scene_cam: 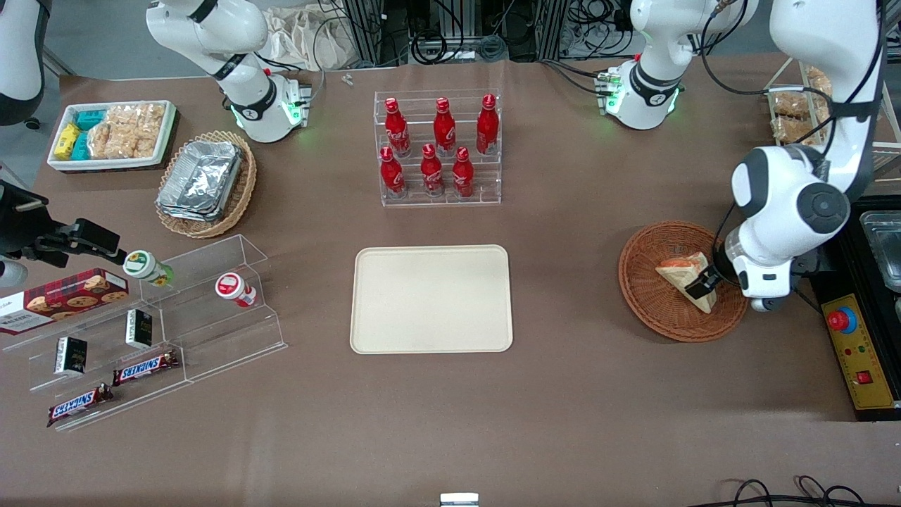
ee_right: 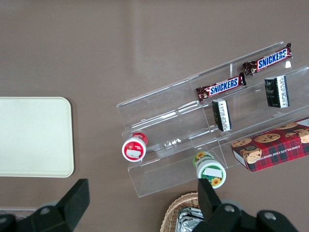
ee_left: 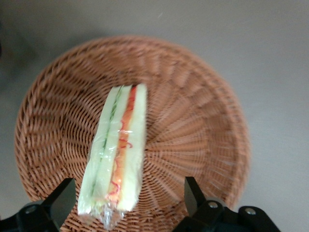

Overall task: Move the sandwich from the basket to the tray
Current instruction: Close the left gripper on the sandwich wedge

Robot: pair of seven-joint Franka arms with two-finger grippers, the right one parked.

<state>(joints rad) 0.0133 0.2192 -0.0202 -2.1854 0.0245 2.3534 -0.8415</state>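
Note:
The wrapped sandwich (scene_cam: 684, 273) lies in the round reddish-brown wicker basket (scene_cam: 651, 310) toward the working arm's end of the table. In the left wrist view the sandwich (ee_left: 118, 145) shows pale bread with green and orange-red filling, on the basket's weave (ee_left: 203, 121). My left gripper (scene_cam: 704, 285) is low over the basket, open, with one finger to each side of the sandwich's near end (ee_left: 128, 186); the fingers do not touch it. The cream-beige tray (scene_cam: 431, 298) lies bare at the table's middle, and its corner shows in the right wrist view (ee_right: 34, 135).
A clear rack of red bottles (scene_cam: 438, 148) stands farther from the camera than the tray. A tan oval basket with foil containers (scene_cam: 204, 183), a white snack tray (scene_cam: 112, 134) and a clear stepped shelf (scene_cam: 141, 331) lie toward the parked arm's end. A yellow control box (scene_cam: 855, 352) sits beside the basket.

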